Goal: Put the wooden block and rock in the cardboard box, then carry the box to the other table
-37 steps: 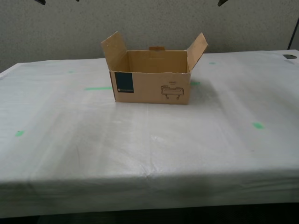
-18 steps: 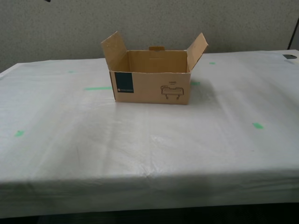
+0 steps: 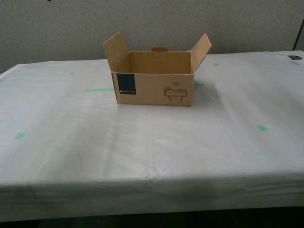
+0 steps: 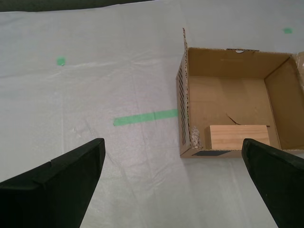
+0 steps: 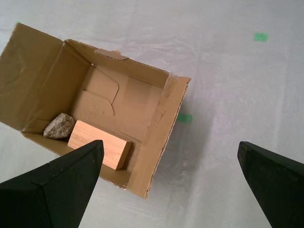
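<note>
Wrinkled white sheeting covers the other table (image 3: 142, 142), on which the cardboard box (image 3: 154, 89) stands, flaps up. Inside, the wooden block (image 5: 99, 144) lies just beside the rock (image 5: 59, 126). Both my first gripper (image 5: 171, 185) and my second gripper (image 4: 173, 183) are seen above, fingers spread, holding nothing.

Nothing can be read outright. The cardboard box (image 3: 154, 85) carries a dark blue square label (image 3: 126, 84) on its front, near the exterior view's left edge of that face; a thin line of pale print runs across the label, too small to make out. Toward the other end of the same face sits a small line drawing (image 3: 174, 91) with a tiny line of print just above it, also too small to read. The worktop (image 3: 142, 142) bears green tape marks (image 3: 99, 90), plain strips and squares with no writing on them.
</note>
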